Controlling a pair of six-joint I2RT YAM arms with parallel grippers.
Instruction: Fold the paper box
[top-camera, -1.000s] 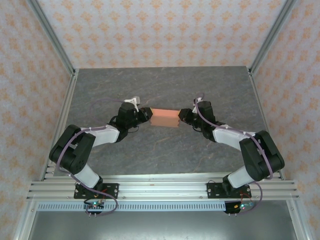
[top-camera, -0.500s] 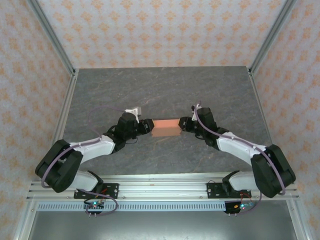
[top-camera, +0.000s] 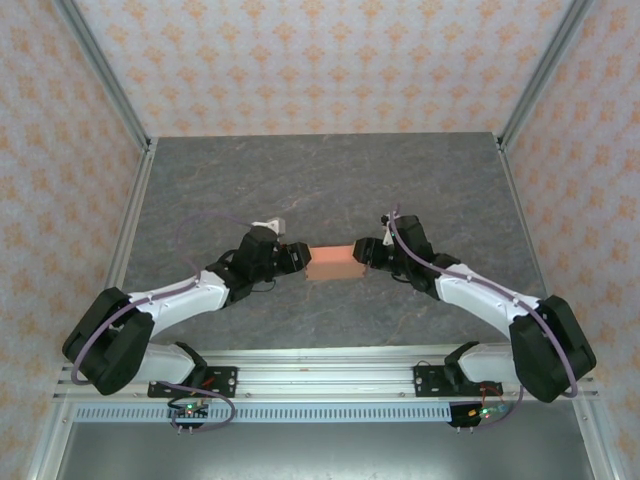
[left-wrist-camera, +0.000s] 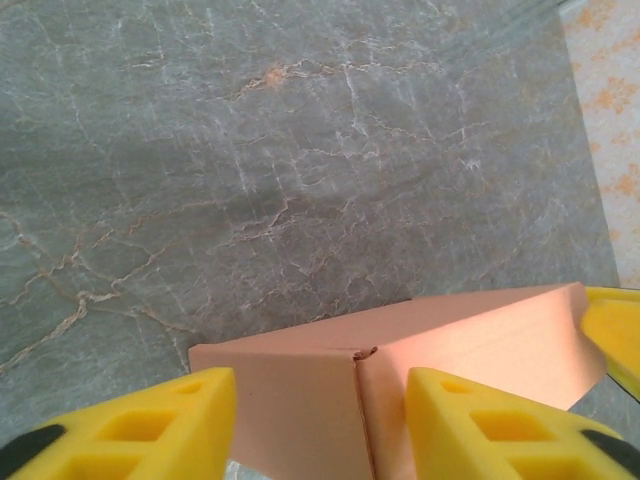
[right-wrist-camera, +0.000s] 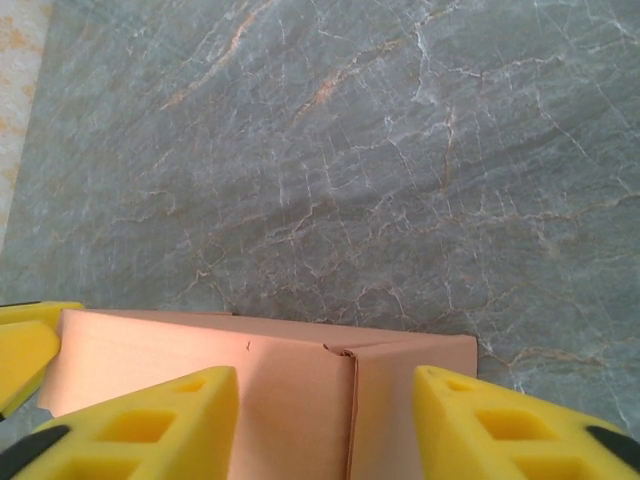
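Top external: paper box (top-camera: 333, 260) lies mid-table, long axis parallel to the near edge. Left claw (top-camera: 301, 257) faces one end, right claw (top-camera: 361, 250) the other, equally near. Both stand with jaws apart, not clamped.

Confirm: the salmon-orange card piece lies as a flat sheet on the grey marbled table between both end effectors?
Not flat: left wrist view shows the salmon-orange card piece folded into a rectangular box, on the table between the left end effector and right end effector.
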